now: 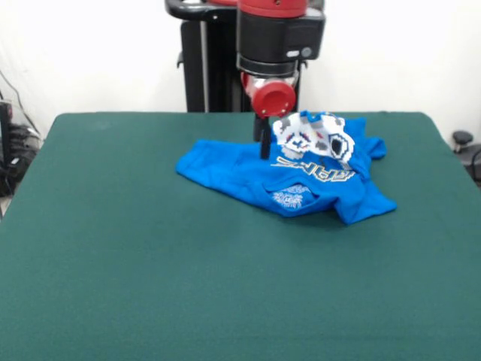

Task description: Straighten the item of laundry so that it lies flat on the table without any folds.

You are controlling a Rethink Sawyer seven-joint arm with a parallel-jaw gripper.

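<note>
One crumpled T-shirt (289,177) on one table (150,263); fingers (264,143) hovering above the shirt.

The red and black robot arm (274,45) runs off the top edge, upper links out of sight. The dark gripper (264,139) shows one slim black piece against the cloth; open or closed, can't tell. The crumpled bright blue short-sleeved T-shirt (248,173) folds over itself, the white pixel print (316,137) buckled, lettering only partly legible. The dark green felt-covered table (150,263) is cut off at the bottom and both lower sides.
</note>
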